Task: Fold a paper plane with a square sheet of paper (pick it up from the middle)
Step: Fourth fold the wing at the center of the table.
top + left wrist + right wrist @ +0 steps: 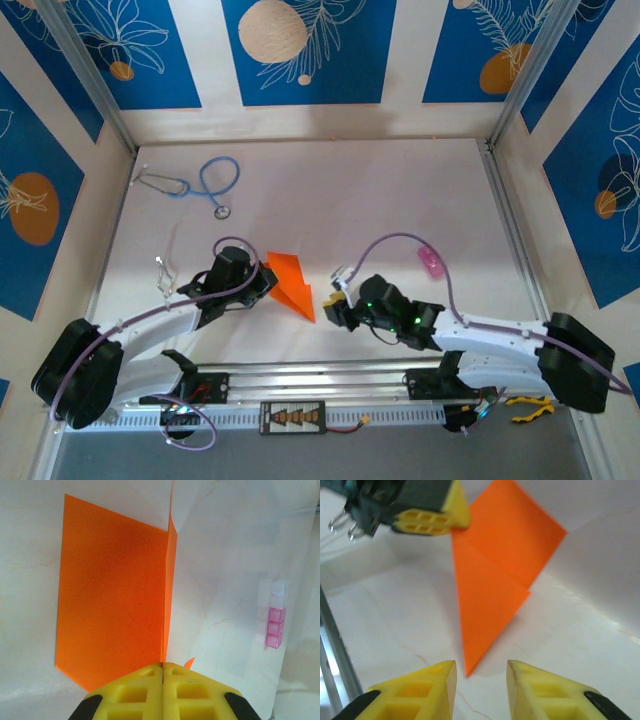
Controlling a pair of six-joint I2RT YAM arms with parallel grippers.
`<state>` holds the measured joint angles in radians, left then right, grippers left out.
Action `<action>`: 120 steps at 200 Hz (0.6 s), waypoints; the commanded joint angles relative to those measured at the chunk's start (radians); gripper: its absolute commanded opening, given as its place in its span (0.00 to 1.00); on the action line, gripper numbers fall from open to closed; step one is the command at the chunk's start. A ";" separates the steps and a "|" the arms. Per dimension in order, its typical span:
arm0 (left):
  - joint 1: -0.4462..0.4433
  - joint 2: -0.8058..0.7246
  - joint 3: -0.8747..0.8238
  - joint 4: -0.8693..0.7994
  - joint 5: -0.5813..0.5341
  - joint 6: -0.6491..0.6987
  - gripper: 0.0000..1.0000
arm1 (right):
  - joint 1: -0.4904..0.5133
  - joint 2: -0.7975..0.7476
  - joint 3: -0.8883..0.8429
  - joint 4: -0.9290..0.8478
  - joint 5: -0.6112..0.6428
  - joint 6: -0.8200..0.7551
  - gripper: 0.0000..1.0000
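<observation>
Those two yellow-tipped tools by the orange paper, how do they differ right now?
The left tool is shut, its fingers pressed together; the right tool is open, with a gap. The left tool sits at the edge of the orange paper; the right tool stands apart, facing its pointed tip. Both have yellow fingers.

Orange paper plane (pixel 292 283), creased into a pointed dart, is held over the white table (pixel 400 200).

Your left gripper (pixel 163 666) is pinched tight on the paper plane (pixel 110 595). Your right gripper (pixel 481 669) faces it, jaws parted.
</observation>
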<state>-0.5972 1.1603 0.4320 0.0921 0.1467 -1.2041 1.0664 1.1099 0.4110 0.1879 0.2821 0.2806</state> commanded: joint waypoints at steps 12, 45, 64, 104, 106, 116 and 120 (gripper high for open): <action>-0.007 -0.004 0.017 -0.009 -0.022 -0.003 0.04 | 0.105 0.192 0.144 0.011 0.135 -0.050 0.33; -0.006 -0.004 0.017 -0.019 -0.024 0.000 0.04 | 0.163 0.383 0.278 -0.023 0.244 -0.053 0.33; -0.006 -0.004 0.015 -0.014 -0.023 -0.001 0.04 | 0.181 0.453 0.317 -0.028 0.301 -0.062 0.34; -0.007 -0.001 0.017 -0.008 -0.018 -0.001 0.04 | 0.202 0.555 0.369 -0.083 0.417 -0.056 0.34; -0.007 -0.001 0.016 -0.008 -0.018 0.000 0.04 | 0.203 0.558 0.370 -0.083 0.423 -0.055 0.34; -0.006 -0.001 0.015 -0.005 -0.018 0.000 0.04 | 0.203 0.567 0.367 -0.083 0.433 -0.053 0.33; -0.006 0.000 0.015 -0.005 -0.019 -0.001 0.04 | 0.203 0.570 0.367 -0.084 0.437 -0.050 0.33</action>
<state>-0.5987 1.1603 0.4328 0.0883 0.1436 -1.2034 1.2629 1.6562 0.7570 0.1345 0.6209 0.2291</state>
